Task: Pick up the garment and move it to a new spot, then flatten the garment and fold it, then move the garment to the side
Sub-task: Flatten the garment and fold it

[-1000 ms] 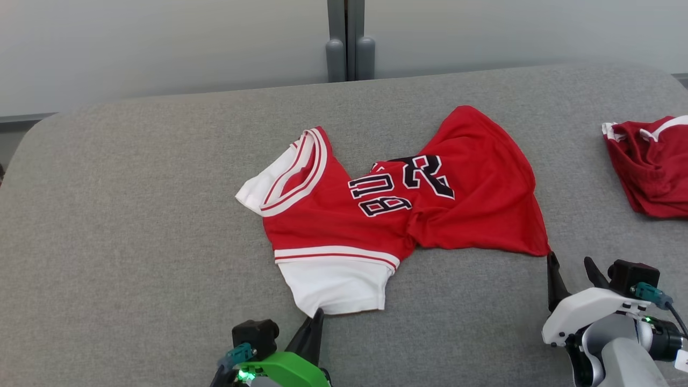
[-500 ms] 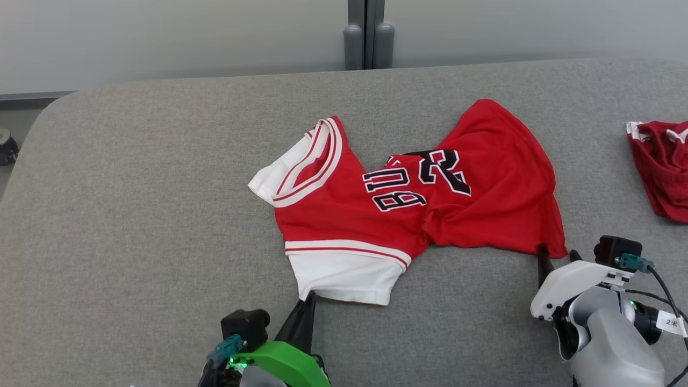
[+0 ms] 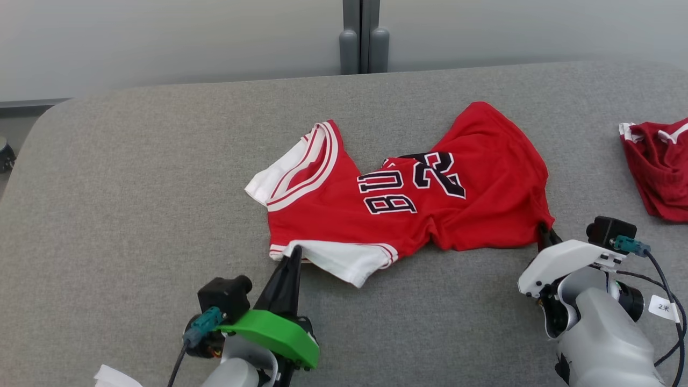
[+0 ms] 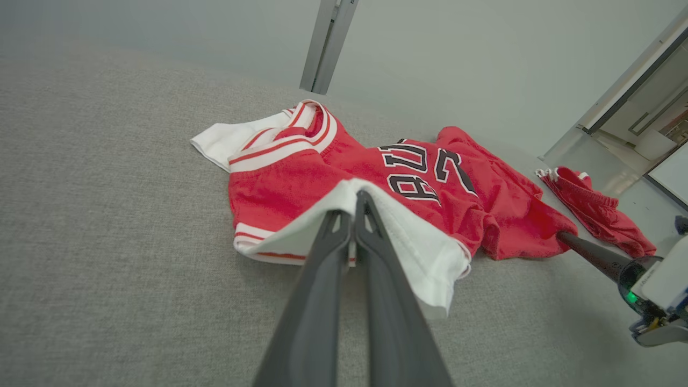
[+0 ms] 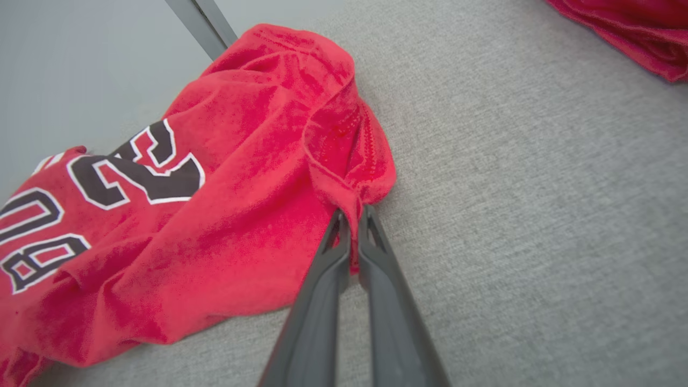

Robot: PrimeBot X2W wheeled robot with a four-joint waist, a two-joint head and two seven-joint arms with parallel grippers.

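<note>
Pickup is the step in hand: left gripper [image 3: 295,252] is pinched shut on the white sleeve edge of the garment [image 3: 408,215], and right gripper [image 3: 543,234] is clamped on its red hem corner. Next, I judge, both must lift together and carry it. It lies crumpled and twisted near the middle of the grey surface [image 3: 134,188], red with black lettering facing up.

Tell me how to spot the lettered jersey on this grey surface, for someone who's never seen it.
On the wide grey padded surface, look near the middle. A red jersey lies crumpled there, with white sleeves. Unlike the darker red garment at the right edge, it bears black lettering, and the left gripper and right gripper pinch it.
</note>
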